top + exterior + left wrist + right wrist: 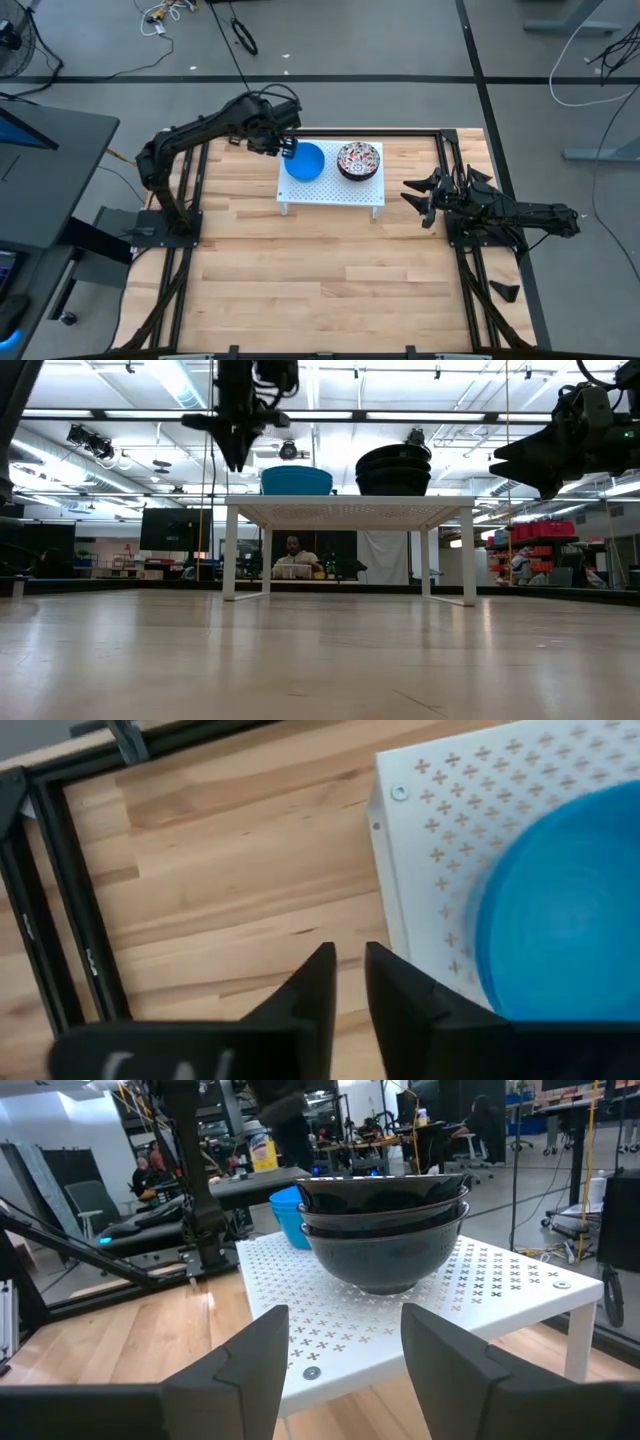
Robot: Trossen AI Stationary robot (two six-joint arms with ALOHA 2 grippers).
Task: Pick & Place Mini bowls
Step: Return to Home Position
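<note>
**A:** Where do the mini bowls stand?

**B:** All on the white rack [330, 192], in two stacks side by side. The blue stack [305, 161] sits towards the rack's left-arm end and the patterned stack [358, 160] towards its right-arm end. The rack stands on the wooden bench [320, 290].

**A:** Do the views agree?

**B:** Not fully. Only the high view shows the red-and-dark floral insides; the low and right wrist views see dark outer walls. The right wrist view does show three nested rims in the patterned stack, which from above merge into one disc. No view shows how many blue bowls are nested.

**A:** The left end effector [287, 148]?

**B:** At the rack's far corner on the left-arm end, just beside the blue stack. The low view puts its tips about level with the blue rim, not touching. Its wrist view shows the fingers [318, 982] nearly together, with only a thin slit between them, holding nothing.

**A:** And the right end effector [420, 203]?

**B:** Off the rack's right-arm end, apart from it. Its wrist view shows the fingers [255, 1360] spread wide and empty, facing the patterned stack.
</note>
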